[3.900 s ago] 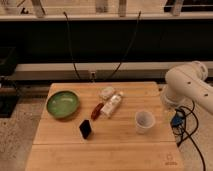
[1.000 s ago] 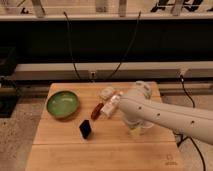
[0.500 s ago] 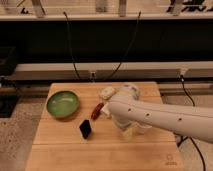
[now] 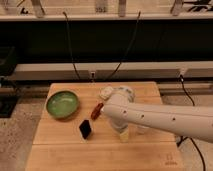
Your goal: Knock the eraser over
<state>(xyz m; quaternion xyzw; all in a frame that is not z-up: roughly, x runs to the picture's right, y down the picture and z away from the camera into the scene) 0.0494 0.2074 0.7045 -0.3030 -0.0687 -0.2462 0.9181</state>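
1. Looking down on a pale wooden surface, we see a thick white robot arm reaching in from the right and crossing the middle of it.
2. The small black rectangular eraser stands upright near the front centre-left of the surface, apart from everything else, which leaves it free to tip.
3. The arm's gripper hangs over the surface, just to the right of the eraser and not touching it. We cannot tell whether it is spread or pressed together.
4. We judge that the gripper must come down level with the eraser so that a sideways sweep to the left would strike its body and topple it.
5. A round green bowl rests at the back left, well apart from the eraser.
6. A small red oblong object lies just behind the eraser, close to the arm, and a clear plastic bottle shows partly behind the arm.
7. We think a sweep aimed too far back could hit the red object instead.
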